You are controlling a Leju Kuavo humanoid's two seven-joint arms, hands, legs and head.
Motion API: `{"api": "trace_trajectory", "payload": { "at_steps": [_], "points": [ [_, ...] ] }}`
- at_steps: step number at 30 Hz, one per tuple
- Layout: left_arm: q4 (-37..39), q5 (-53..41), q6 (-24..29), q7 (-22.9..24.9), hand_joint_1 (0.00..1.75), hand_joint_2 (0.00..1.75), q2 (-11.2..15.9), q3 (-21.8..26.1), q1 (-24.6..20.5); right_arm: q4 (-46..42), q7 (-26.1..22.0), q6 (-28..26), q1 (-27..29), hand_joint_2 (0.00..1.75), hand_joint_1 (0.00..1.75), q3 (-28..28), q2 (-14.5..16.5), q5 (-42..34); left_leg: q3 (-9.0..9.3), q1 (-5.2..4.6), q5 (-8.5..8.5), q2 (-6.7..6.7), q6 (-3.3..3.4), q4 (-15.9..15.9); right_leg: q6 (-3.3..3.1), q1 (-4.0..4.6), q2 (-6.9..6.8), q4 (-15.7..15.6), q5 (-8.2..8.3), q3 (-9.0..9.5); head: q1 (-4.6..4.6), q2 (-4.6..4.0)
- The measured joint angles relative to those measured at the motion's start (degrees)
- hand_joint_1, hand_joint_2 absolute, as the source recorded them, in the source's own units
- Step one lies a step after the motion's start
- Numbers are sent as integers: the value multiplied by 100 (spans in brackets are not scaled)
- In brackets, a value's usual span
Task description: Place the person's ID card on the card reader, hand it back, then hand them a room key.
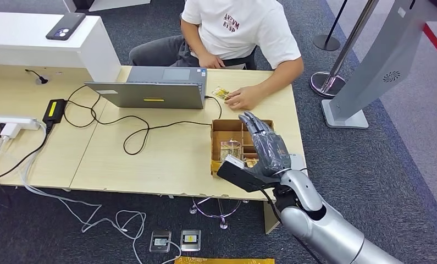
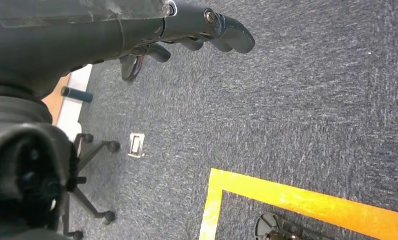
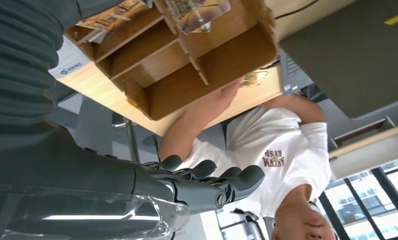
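1. ID card (image 1: 221,92): lies flat on the counter (image 1: 166,159) at its far edge, just beside the laptop (image 1: 150,88), under the fingertips of the person's hand (image 1: 241,98).
2. Right robot hand (image 1: 264,144): raised above the near right part of the counter, over the wooden box (image 1: 227,144). Fingers extended and slightly apart, holding nothing; the right wrist view shows the fingers (image 3: 207,172) lined up with gaps between them.
3. Left robot hand (image 2: 186,30): hangs over the carpet floor (image 2: 297,115), fingers extended, nothing in them.
4. Wooden box: divided into compartments, with cards (image 1: 231,147) in its near ones. Its card point of contact with the hand cannot be told.
5. Laptop: open, screen facing the person (image 1: 238,27) seated on the far side.
6. Phone (image 1: 65,26): rests on the white ledge (image 1: 29,38) at the far left.
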Motion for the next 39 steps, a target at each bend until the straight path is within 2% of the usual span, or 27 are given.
{"api": "trace_trajectory", "payload": {
  "at_steps": [8,26,32,39],
  "points": [
    [0,-32,-7,0,0,0,10,51,-3,30,291,87,174,175,0,110,-71,893,-1,3,0,0,-1,0,-1,2,0,0,-1,0,1,-1],
    [0,-27,-15,-4,0,0,19,57,-5,334,502,228,433,175,0,338,-78,1496,-3,3,-1,-1,-1,-1,-1,2,-2,0,-1,0,1,0],
    [0,-10,-14,-4,0,0,20,58,-6,635,562,92,518,175,0,350,-65,1727,-3,3,-1,-2,-1,-1,-1,2,-3,0,-1,0,1,1],
    [0,18,-9,-4,0,0,26,59,-7,1027,645,-340,561,175,0,319,-10,1973,-3,3,-1,-2,-1,-1,-1,2,-4,0,-1,0,0,0]
  ]
}}
